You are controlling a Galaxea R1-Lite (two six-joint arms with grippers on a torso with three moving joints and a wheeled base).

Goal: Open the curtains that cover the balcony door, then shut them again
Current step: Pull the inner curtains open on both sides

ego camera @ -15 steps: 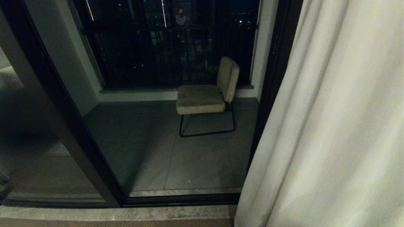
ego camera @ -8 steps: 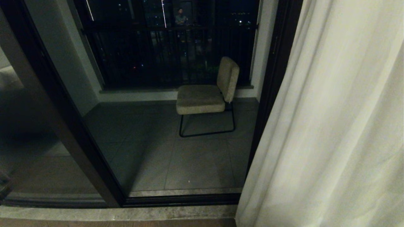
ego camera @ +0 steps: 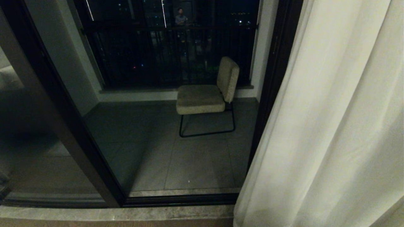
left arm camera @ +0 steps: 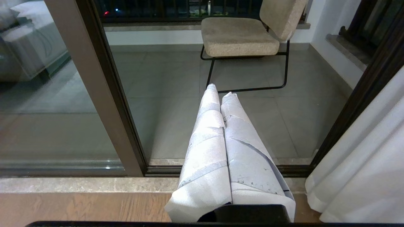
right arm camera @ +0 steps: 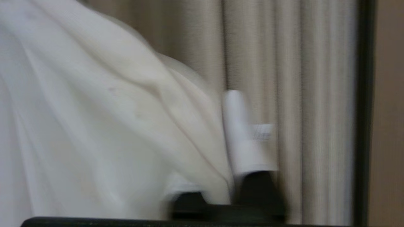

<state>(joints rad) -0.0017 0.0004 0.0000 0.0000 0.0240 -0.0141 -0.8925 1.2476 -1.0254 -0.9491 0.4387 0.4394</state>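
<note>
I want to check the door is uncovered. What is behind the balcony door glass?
Behind the balcony door: a chair and railing. The curtain hides the right part.

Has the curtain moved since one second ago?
Yes. The curtain swung: its lower edge crept slightly left along the door track, toward the chair.

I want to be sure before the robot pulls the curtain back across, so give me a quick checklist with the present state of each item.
1. Glass of the balcony door uncovered, opening step done: ok.
2. Curtain gathered at the right side of the door: ok.
3. Right gripper against the curtain fabric, with a fold draped over one finger: ok.
4. Right gripper clamped firmly on the fabric: cannot tell.
5. Left gripper shut, held away from the curtain, pointing toward the chair outside: ok.
6. Sill along the door free of obstacles in the curtain's path: ok.
</note>
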